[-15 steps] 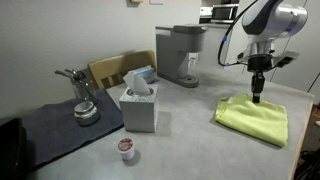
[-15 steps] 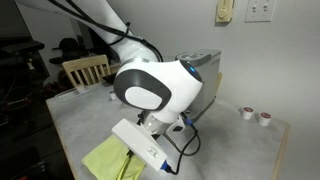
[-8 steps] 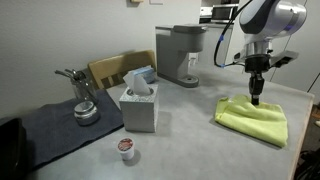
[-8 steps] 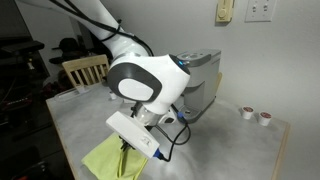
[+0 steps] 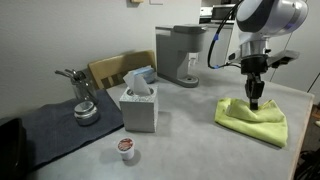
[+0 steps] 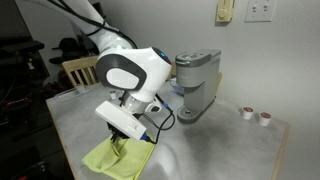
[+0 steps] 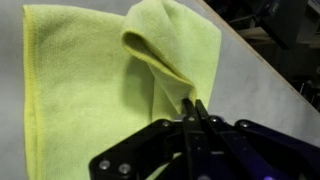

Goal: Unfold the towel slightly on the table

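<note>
The lime yellow-green towel (image 5: 252, 119) lies on the light grey table (image 5: 185, 130) near its edge. It also shows in an exterior view (image 6: 112, 158) and fills the wrist view (image 7: 90, 80). My gripper (image 5: 253, 100) is over the towel with its fingers pressed together. In the wrist view the fingertips (image 7: 192, 106) pinch a raised fold of the towel, which peaks up from the flat cloth. In an exterior view the gripper (image 6: 122, 146) touches the towel's top.
A tissue box (image 5: 139, 103), a coffee pod (image 5: 125, 147), a coffee machine (image 5: 180, 55), a dark blue-grey mat (image 5: 60, 130) with a metal pot (image 5: 84, 106), and a wooden chair (image 5: 112, 70) stand around. Two pods (image 6: 254, 115) sit far off.
The arm has stayed over the towel, and the gripper has moved across the towel and a little up with the pinched fold. The towel's body stays in place.
</note>
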`<state>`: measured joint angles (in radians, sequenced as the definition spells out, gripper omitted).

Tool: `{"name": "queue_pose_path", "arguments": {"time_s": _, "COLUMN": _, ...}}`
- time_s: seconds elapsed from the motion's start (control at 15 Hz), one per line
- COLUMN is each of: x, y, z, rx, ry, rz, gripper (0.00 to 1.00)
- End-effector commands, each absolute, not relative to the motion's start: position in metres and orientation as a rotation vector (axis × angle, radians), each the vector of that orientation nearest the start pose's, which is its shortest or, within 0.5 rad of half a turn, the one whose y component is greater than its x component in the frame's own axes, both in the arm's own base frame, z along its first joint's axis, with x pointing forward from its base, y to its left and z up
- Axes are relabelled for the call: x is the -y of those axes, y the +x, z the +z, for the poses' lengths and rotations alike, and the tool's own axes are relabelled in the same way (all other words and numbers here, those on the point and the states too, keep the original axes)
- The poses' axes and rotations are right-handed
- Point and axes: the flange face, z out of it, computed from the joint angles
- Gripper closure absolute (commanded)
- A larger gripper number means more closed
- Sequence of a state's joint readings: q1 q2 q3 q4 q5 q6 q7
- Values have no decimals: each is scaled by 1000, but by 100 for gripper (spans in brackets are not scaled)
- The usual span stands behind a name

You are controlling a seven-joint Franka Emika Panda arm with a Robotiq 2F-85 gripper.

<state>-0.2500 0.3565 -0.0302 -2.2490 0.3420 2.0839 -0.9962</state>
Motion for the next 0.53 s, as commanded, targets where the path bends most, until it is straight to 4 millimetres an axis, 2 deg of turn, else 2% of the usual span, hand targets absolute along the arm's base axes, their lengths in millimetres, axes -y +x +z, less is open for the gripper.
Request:
{"name": "queue_pose_path", "arguments": {"time_s": 0.0, "x": 85, "y": 461, "z": 185, "rx": 635, "ry": -2562, "rz": 344, "gripper": 99}}
{"name": "queue_pose_path", "arguments": {"time_s": 0.27, "x": 51, "y": 468, "z": 183, "rx": 692, "ry": -2560, "rz": 363, "gripper": 99}}
{"name": "queue_pose_path", "arguments": {"time_s": 0.47, "x": 35, "y": 472, "z": 181, "rx": 719, "ry": -2567, "rz": 350, "gripper": 99}}
